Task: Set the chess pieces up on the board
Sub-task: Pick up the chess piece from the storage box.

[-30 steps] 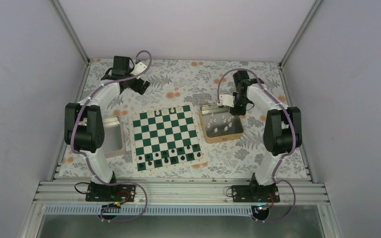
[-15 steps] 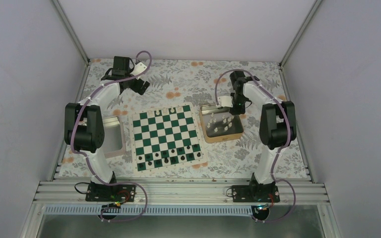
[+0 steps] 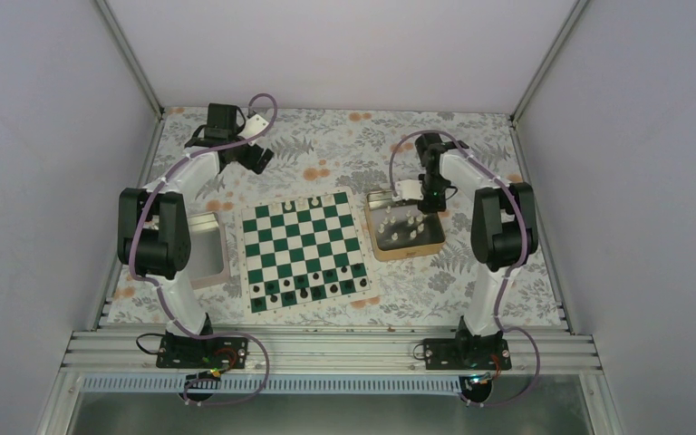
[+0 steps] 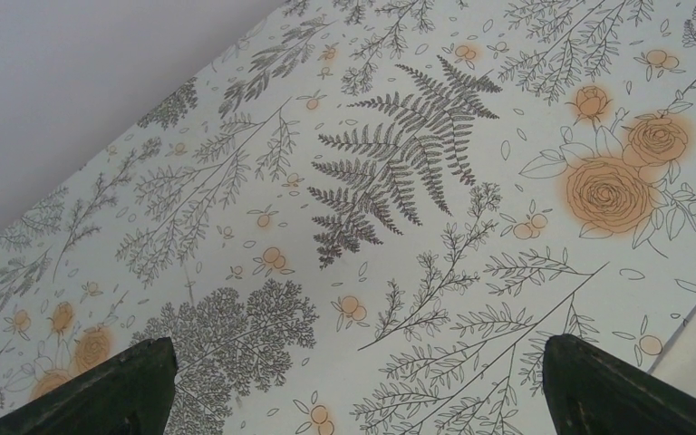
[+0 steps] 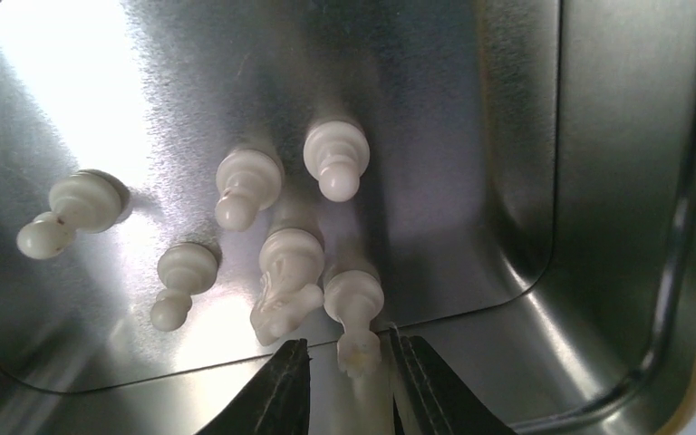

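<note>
Near tin [image 5: 616, 227] corner, right gripper [image 5: 352, 352] seemingly straddles chess piece [image 5: 355, 308].

Two white arms with black joints
Left arm [image 3: 179, 306] and right arm [image 3: 488, 299]: white links, bulky black joint housings, a purple cable looping along each; black bases [image 3: 190, 350] with red wiring at the frame's bottom; fingers [image 4: 82, 390] near-black.

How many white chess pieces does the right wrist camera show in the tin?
6 white pieces: one far left, two side by side at centre, one lower left, a knight, and one between the fingertips of the right gripper. Others may lie out of frame.
</note>
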